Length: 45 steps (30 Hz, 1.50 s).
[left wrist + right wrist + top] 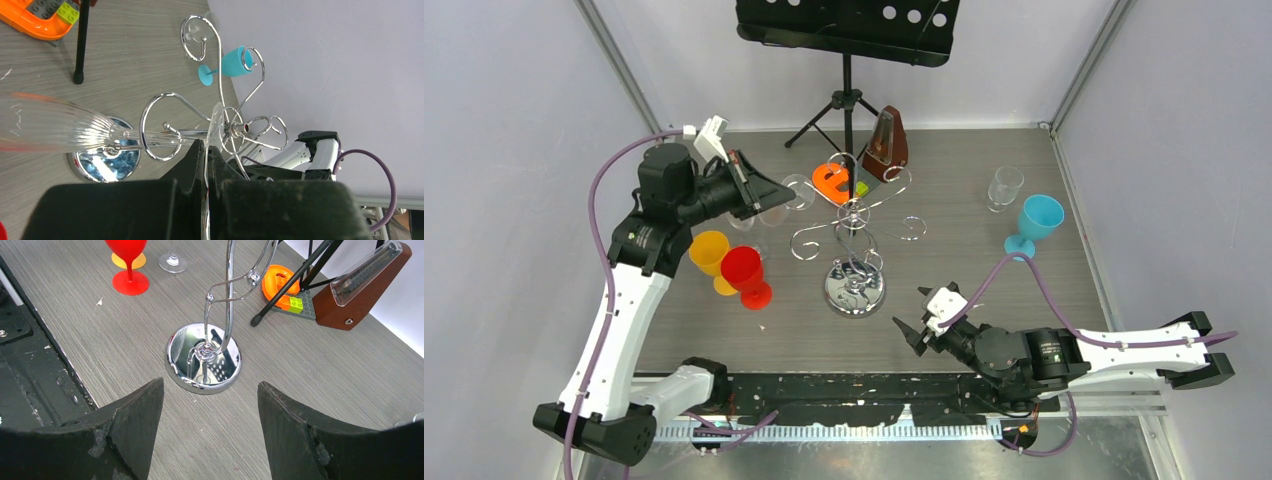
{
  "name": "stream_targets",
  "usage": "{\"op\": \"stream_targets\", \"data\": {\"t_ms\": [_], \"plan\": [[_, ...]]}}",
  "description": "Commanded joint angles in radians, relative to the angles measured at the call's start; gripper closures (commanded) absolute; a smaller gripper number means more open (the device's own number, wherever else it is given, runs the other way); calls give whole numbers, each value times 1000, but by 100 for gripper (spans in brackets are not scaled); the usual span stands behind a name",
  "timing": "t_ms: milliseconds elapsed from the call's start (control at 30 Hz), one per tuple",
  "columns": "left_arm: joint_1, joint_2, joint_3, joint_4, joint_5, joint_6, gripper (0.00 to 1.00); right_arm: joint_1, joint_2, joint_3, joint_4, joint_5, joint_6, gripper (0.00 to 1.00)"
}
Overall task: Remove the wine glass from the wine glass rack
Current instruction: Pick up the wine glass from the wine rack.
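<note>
Left claw [206,150]: clenched on the rim of the wine glass [55,125] foot, which shows edge-on between the fingers.
Tabletop [964,290]: grey wood-grain surface; all items below stand on it.
Music stand [849,25]: black, with tripod legs at the far edge, behind the rack.
Rack [854,285]: chrome, upright at the centre on a round mirror base; scroll arms spread from the central post.
Right claw [210,385]: released, jaws wide apart, held well above the near part of the tabletop. It faces the rack base and touches nothing.
Wine glass: clear with a ribbed bowl, on the left side of the rack, hanging bowl down. The stem passes through a scroll arm, with the foot up near the post. It is not yet off the rack. Whether the stem bears on the wire cannot be told.
Metronome [889,140]: brown, upright, beyond the rack and beside the music stand's legs.
Blue goblet [1036,222]: upright at the right, well apart from the rack.
Red goblet [746,275]: upright, left of the rack base.
Yellow goblet [708,250]: upright, just beside the red goblet on its far-left side.
Tumbler [1004,187]: clear, upright, near the blue goblet on its far side.
Orange toy [831,180]: carries small green and grey bricks; it lies just left of the metronome.
</note>
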Motion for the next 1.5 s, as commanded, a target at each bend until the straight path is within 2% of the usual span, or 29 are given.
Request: {"op": "stream_targets", "data": {"t_ms": [0,333,633,1467], "plan": [[-3,28,77,-6,-9,45,100,3,-11,14,46,20,-5,25],[-6,95,121,21,61,50,100,4,-48,9,25,30,-5,25],[-66,131,163,-1,97,116,100,3,-59,4,18,34,3,25],[-78,-38,25,-80,95,179,100,3,0,71,5,31,61,25]]}}
